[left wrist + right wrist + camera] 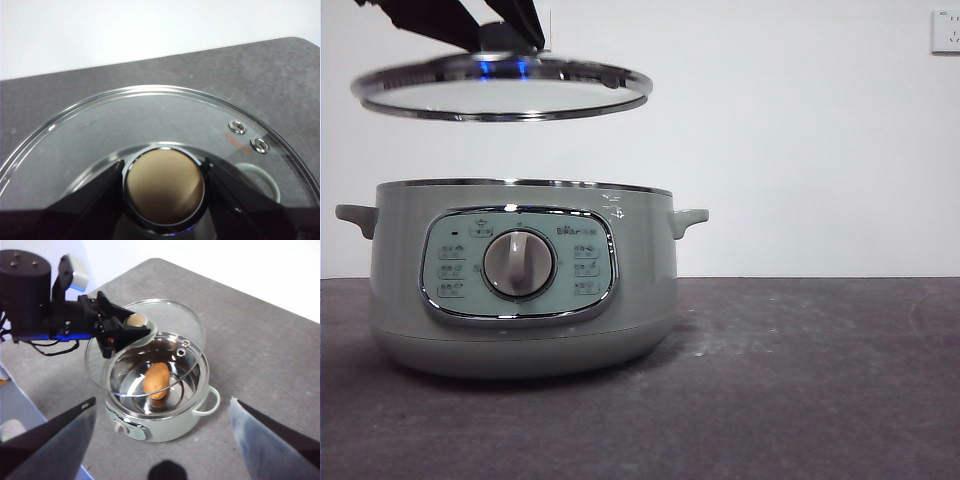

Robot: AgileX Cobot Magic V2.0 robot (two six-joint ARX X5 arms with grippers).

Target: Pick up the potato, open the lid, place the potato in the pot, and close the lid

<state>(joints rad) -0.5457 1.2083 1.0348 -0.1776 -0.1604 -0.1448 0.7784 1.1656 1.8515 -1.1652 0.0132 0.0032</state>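
Note:
The pale green pot [525, 280] stands on the dark table, its steel bowl [165, 385] uncovered. Inside it lies the orange-brown potato [157, 380], seen through the glass of the lid. The glass lid [500, 90] hangs level above the pot, a little toward its left. My left gripper [164, 187] is shut on the lid's knob [164, 187], one black jaw on each side; from the right wrist view it shows as the dark arm [75, 320] holding the lid [145, 347]. My right gripper [162, 440] stands open high above the pot, with nothing between its jaws.
The pot's control panel and grey dial [518, 263] face the front camera. A small handle [687, 218] sticks out on each side. The dark grey table [800, 380] runs back to a white wall with a socket [945, 30] at top right.

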